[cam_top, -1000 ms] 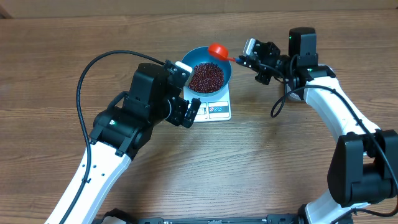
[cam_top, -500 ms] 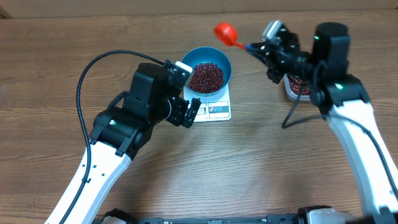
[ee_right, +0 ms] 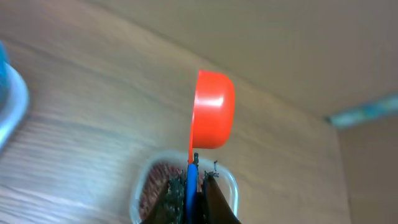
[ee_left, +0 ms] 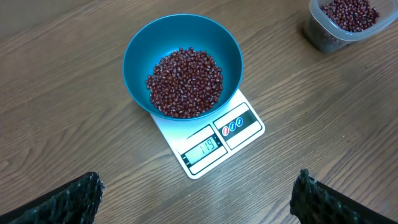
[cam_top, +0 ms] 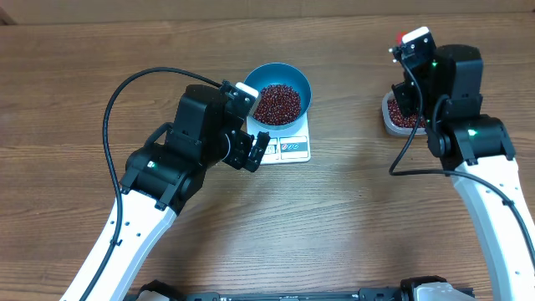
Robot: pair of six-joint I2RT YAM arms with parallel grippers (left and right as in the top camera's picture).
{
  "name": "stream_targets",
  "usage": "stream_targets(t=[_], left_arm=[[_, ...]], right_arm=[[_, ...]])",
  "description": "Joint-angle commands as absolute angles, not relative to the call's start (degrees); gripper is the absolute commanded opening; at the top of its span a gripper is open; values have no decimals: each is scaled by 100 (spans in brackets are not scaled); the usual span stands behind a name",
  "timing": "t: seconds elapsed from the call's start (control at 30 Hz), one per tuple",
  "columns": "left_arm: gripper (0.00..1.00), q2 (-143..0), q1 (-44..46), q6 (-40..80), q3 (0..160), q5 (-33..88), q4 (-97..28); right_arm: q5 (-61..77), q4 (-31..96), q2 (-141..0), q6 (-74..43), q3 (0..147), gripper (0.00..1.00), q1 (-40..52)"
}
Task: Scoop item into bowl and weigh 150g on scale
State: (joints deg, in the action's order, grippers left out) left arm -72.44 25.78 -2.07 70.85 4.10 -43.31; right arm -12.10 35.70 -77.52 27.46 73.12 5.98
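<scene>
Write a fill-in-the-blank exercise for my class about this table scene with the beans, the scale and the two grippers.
1. The beans lie in a ____ bowl on the white scale.
2. The right gripper is shut on the handle of a ____ scoop.
3. The left gripper is ____ and holds nothing.
Missing words: blue; red; open.

A robotics lab, by the look — a wood-grain desk (cam_top: pixel 351 217) with a black-and-white left arm (cam_top: pixel 159 171) and right arm (cam_top: pixel 472 146) reaching in from its near edge, a loose black cable (cam_top: pixel 113 100), a small white scale (ee_left: pixel 231 127), and a plain tan wall (ee_right: pixel 280 37) at the far side.
</scene>
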Motion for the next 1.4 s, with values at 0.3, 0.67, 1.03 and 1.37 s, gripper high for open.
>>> stream_targets(t=[0.3,0.67,1.03,1.37], left_arm=[[99,-7275,2552,-301,7048,449,-4329],[100,-7275,2552,-301,7048,449,-4329],[100,-7275,2552,-301,7048,449,-4329],[100,-7275,2552,-301,7048,449,-4329]], right_arm=[[-1774,4112,-8689,1876,7319,4,-19],[-1238,4705,-8914,1730,7269,4,-84],[-1188,4510,-9327,1667,7157,4,-231],[-187,4530,-9529,1667,7157,4,-244]])
